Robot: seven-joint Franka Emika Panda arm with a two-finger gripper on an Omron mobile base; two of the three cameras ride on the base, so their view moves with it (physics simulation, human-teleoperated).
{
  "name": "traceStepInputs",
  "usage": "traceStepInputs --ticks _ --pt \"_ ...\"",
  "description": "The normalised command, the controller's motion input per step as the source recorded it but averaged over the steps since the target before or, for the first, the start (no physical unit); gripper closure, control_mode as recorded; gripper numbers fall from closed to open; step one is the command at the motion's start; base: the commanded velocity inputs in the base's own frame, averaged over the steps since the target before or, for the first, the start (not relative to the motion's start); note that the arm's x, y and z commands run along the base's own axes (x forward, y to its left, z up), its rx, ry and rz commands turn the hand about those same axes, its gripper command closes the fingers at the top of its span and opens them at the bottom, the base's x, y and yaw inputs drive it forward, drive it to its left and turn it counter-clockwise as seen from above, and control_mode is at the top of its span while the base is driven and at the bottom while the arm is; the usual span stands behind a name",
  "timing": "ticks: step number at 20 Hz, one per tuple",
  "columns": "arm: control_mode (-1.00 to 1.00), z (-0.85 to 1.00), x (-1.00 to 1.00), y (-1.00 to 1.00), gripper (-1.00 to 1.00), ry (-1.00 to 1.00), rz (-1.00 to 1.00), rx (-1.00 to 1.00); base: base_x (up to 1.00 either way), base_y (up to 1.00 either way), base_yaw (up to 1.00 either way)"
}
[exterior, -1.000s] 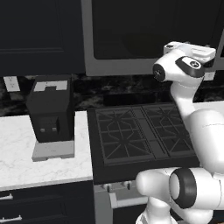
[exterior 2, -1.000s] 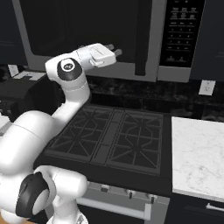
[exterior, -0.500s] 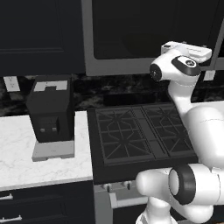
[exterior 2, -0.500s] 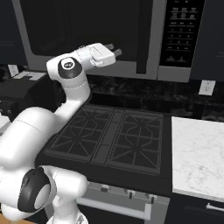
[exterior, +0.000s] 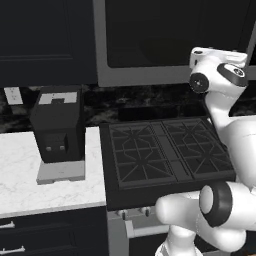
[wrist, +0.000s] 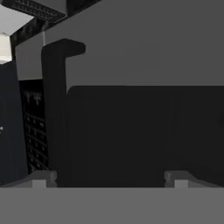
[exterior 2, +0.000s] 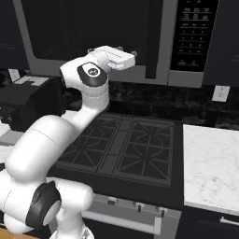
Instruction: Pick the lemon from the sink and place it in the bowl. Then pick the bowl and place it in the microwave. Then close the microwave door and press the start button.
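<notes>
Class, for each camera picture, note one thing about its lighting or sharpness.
Left base view: marble counter bright, cupboards above nearly black. Right base view: microwave glass dark, no glare. Hand view: soft and dim, door handle a blurred dark bar.

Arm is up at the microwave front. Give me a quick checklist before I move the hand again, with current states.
1. Hand open and holding nothing: ok; the fingertips stand wide apart in the hand view.
2. Hand raised in front of the microwave door: ok.
3. Door handle in sight of the hand camera: ok, a dark bar at left of that view.
4. Microwave door shut: ok.
5. Bowl inside the microwave: cannot tell, the glass is dark.
6. Keypad unobstructed: ok.
</notes>
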Motion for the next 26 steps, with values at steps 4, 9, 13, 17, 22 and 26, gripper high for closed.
traceStepInputs --ticks 4,9,13,17,22,26 --pt "-1.0 0.05 -0.66 0.09 -1.0 -0.02 0.06 0.0 0.0 0.0 0.0" --pt "-1.0 0.08 -1.0 0.06 -1.0 -0.17 0.0 0.08 0.0 0.0 0.0" --pt "-1.0 0.19 -0.89 -0.25 -1.0 -0.15 0.02 0.45 0.0 0.0 0.0" --pt "-1.0 0.08 -0.49 -0.56 -1.0 -0.02 0.18 0.72 0.0 0.0 0.0" --pt "-1.0 0.0 -0.43 -0.68 -1.0 0.0 0.28 0.94 0.0 0.0 0.0" --pt "-1.0 -0.08 -0.44 -0.61 -1.0 0.0 0.32 0.96 0.0 0.0 0.0"
